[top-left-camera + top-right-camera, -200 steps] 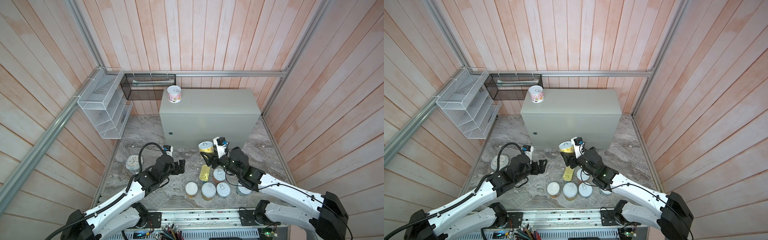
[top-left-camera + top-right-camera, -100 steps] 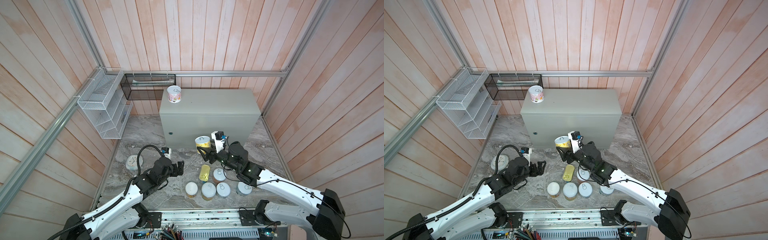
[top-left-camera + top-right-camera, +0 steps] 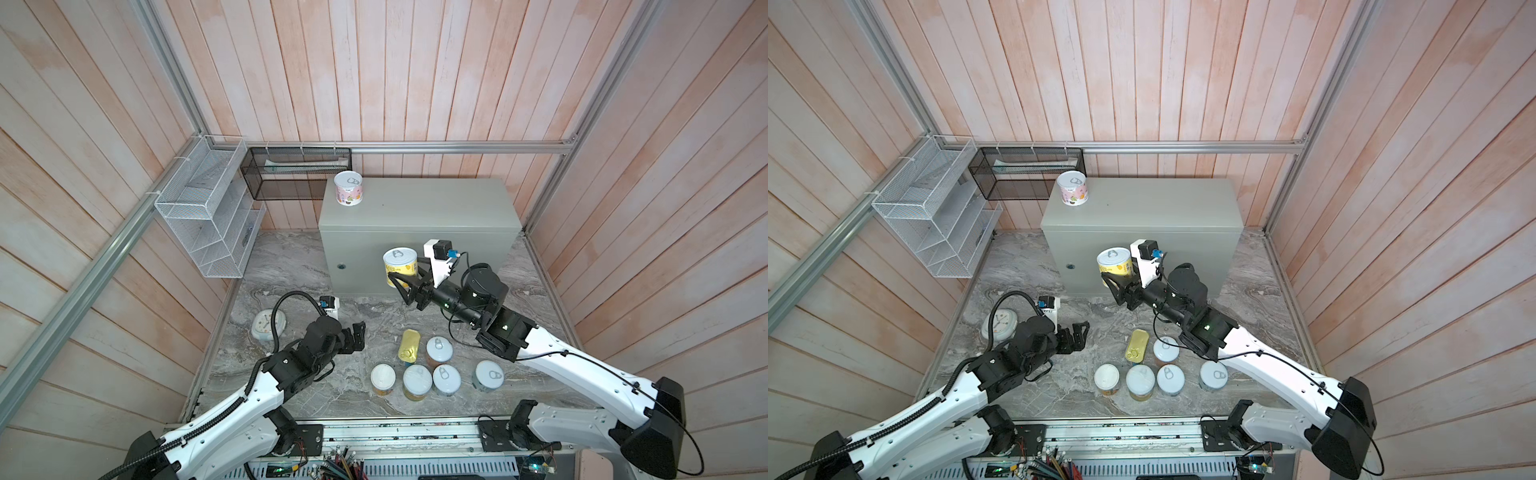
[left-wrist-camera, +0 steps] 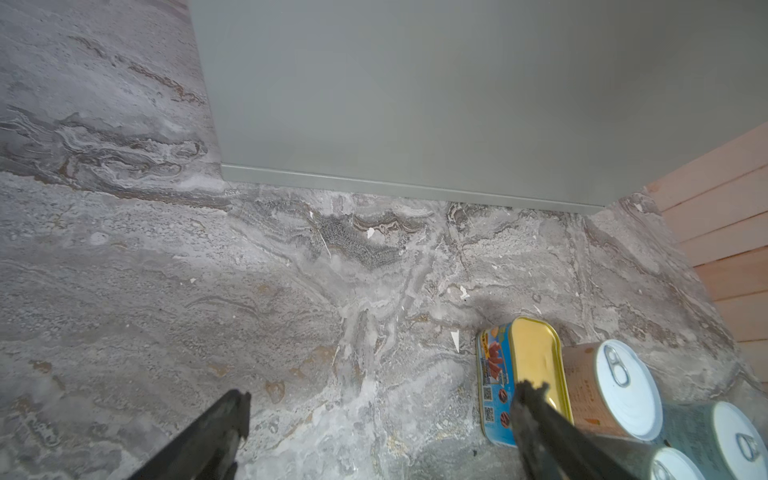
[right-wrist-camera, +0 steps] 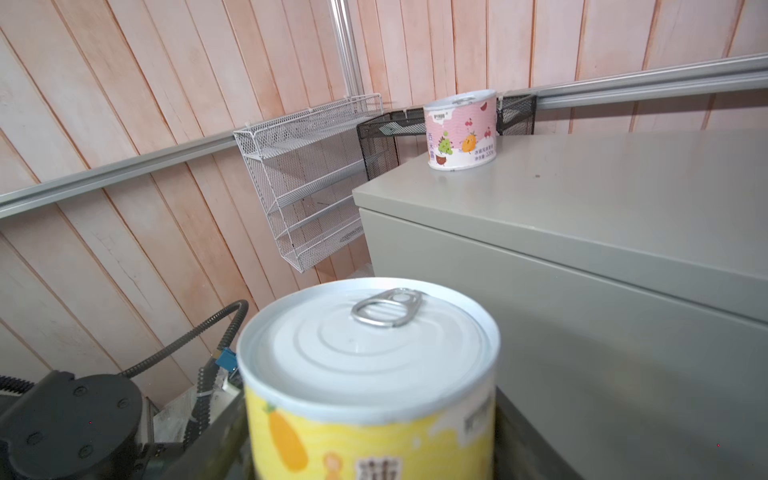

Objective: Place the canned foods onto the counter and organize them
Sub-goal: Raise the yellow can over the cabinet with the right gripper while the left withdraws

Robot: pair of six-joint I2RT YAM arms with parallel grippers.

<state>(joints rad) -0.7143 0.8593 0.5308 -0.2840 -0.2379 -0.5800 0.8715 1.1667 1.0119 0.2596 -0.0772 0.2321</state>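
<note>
My right gripper (image 3: 399, 277) (image 3: 1113, 278) is shut on a yellow-labelled can (image 3: 400, 266) (image 3: 1115, 266) (image 5: 370, 374), held upright in the air before the front face of the grey-green counter (image 3: 436, 208) (image 3: 1163, 208) (image 5: 602, 187). A pink can (image 3: 349, 194) (image 3: 1072, 193) (image 5: 461, 131) stands on the counter's back left corner. On the marble near the front lie a gold tin (image 3: 408, 347) (image 3: 1136, 343) (image 4: 534, 357) and several white-lidded cans (image 3: 417, 381) (image 3: 1169, 379). My left gripper (image 3: 357, 334) (image 3: 1079, 334) (image 4: 384, 395) hovers open and empty just left of the tin.
A round pale-blue clock (image 3: 268, 330) (image 3: 999, 324) lies on the marble at the left, behind my left arm. A white wire rack (image 3: 208, 220) and a black mesh basket (image 3: 297, 174) hang on the walls left of the counter. Wooden walls close in on both sides.
My right gripper has lifted the yellow can higher and slightly left, closer to the counter's front. The left arm has barely moved.
</note>
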